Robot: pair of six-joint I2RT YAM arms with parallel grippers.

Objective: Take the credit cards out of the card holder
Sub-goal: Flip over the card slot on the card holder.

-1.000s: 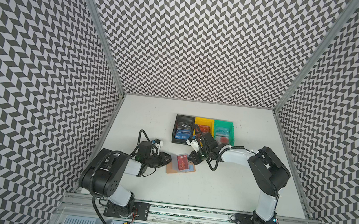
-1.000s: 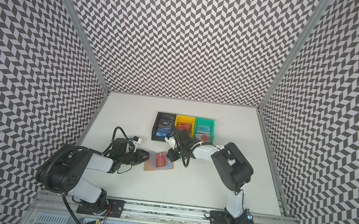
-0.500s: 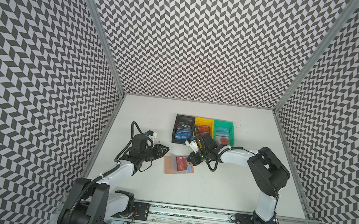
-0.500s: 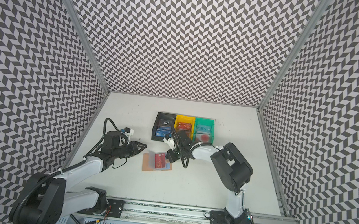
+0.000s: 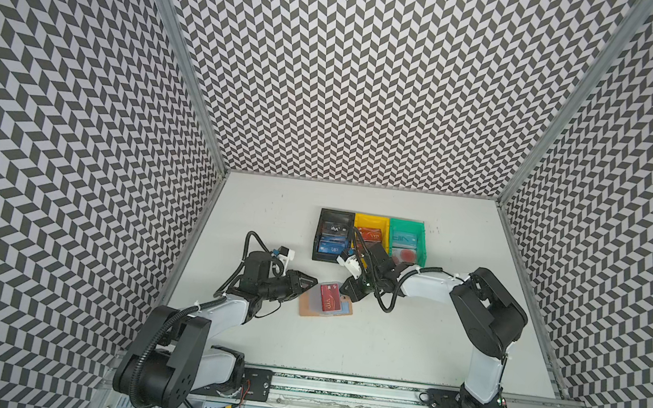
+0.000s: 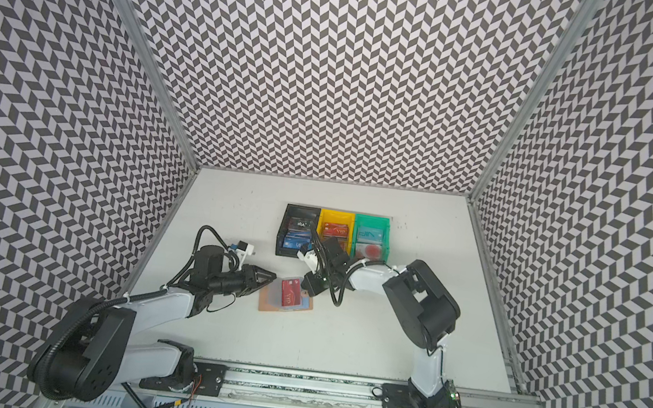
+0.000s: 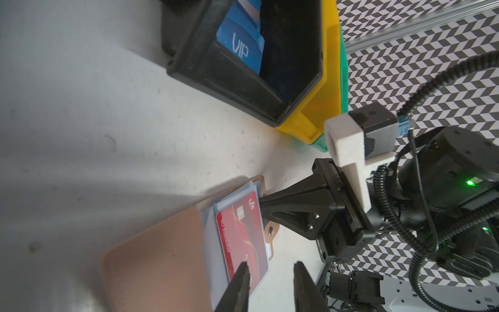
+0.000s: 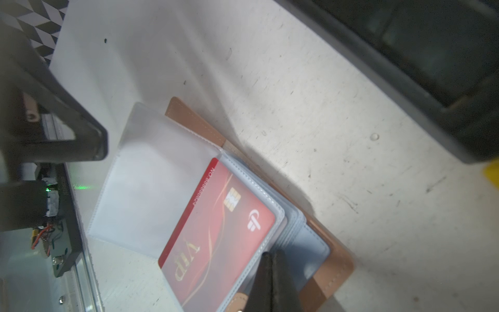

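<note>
Find the card holder (image 5: 306,311) lying open on the white table (image 5: 384,345), between the two arms and nearer the front rail than the bins. Note tan cover flat down, pale clear sleeves (image 8: 151,189) fanned on top, snap tab (image 7: 270,231) poking out on the side toward the right arm. See one red credit card (image 5: 329,297) face up in the topmost filled sleeve, gold "VIP" lettering and chip plain in the right wrist view.

Mark the left gripper (image 5: 311,283) raised over the holder's edge toward the left arm, released: jaws parted with a clear gap, nothing between them. In the left wrist view, catch one finger (image 7: 240,281) overlapping the corner of the red card's sleeve; contact impossible to judge.

Mark the right gripper (image 5: 348,293) clenched, fingers pressed tight together, tip down at the edge of the sleeve stack just beside the snap tab. Cannot tell about any sleeve pinched between.

Count three bins behind the holder, side by side and touching: black bin (image 5: 336,213), yellow bin (image 5: 371,219), green bin (image 5: 406,223). Log blue cards (image 5: 330,248) in the black, a second red card (image 5: 371,234) in the yellow, a teal card (image 5: 403,239) plus a white card (image 5: 406,256) with a red circle in the green.
</note>
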